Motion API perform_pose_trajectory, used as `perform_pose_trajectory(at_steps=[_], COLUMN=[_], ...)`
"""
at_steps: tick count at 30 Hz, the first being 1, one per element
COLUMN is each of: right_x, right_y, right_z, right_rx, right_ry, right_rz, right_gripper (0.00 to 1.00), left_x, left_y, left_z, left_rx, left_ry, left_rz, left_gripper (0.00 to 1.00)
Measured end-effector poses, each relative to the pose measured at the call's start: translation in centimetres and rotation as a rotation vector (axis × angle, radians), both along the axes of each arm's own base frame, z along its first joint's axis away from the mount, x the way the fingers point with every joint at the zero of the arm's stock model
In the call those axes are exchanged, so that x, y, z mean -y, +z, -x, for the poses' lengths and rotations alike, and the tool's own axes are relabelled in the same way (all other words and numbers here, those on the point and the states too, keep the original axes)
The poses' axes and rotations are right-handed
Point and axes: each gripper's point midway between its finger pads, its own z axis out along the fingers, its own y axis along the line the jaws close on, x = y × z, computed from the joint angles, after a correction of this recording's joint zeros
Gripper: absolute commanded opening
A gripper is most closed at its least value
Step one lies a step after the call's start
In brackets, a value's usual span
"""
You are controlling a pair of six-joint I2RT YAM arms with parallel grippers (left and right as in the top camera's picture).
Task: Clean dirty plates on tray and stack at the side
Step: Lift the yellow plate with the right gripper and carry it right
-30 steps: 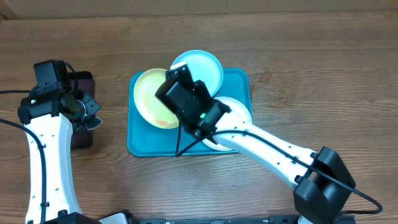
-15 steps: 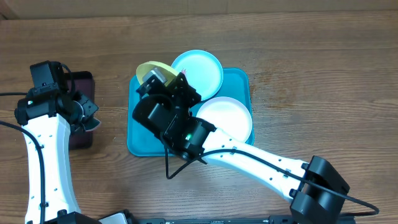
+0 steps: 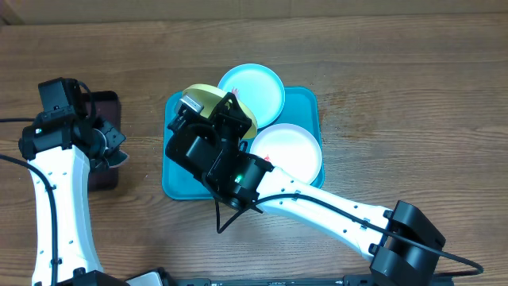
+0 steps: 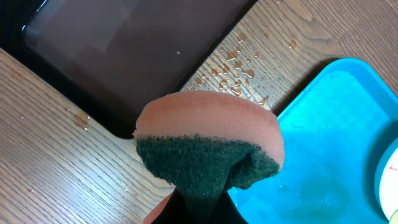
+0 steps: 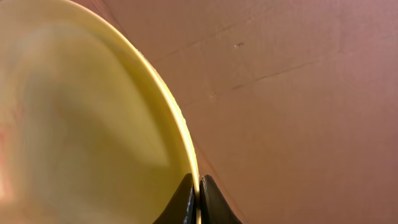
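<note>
**Right arm.** The right claw (image 5: 199, 189) is nipped nearly closed on the rim of the yellow-green plate (image 3: 216, 96). The plate is tipped up on edge above the 10 o'clock part of the teal tray (image 3: 178, 179). Judgement: this tilt presents the plate's face towards the other arm for wiping. The wrist view shows a faint reddish tint near the plate's left margin, so it probably needs cleaning.

**Left arm.** The left claw (image 4: 198, 204) is closed on a sponge (image 4: 208, 144), green scouring side towards the camera. It hangs at the tray's 9 o'clock, by the corner of the maroon tray (image 3: 107, 102). Water droplets (image 4: 237, 70) lie on the worktop (image 3: 397, 79) there, so the sponge is likely wet.

**Other plates.**
- The light blue plate (image 3: 252, 91) sits at 12 o'clock, overhanging the tray rim.
- The white plate (image 3: 290, 151) lies flat at 4 o'clock.

**Progress.** No stack is visible at the side. Judgement: the task is at an early stage.
</note>
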Motion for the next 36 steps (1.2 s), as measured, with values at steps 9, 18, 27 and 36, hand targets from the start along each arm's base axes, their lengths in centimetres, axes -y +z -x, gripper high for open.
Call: perform_pose_trajectory(at_steps=[9,18,27,36], right_x=[-1.9,-1.0,-1.1,9.8], right_y=[-3.4,-1.3,-9.1,-11.5], right_z=[0.7,-1.5,-0.1,-6.4], right_rx=[-0.175,-0.049,-0.539,-0.782], right_ry=[0.103,0.012,0.085,-0.299], right_rz=[-0.152,-0.308,-0.500,-1.011], right_gripper=[0.04,0.04,0.04,0.04], left_x=[0.4,0.5,0.5,0.7], left_y=[0.0,0.0,0.0,-1.5], left_z=[-0.1,-0.2,-0.6,-0.3], left_rx=[0.007,0.010,0.027,0.007], left_ry=[-0.009,-0.012,-0.014,-0.016], left_rz=[0.024,0.030,0.027,0.041], left_gripper=[0.04,0.04,0.04,0.04])
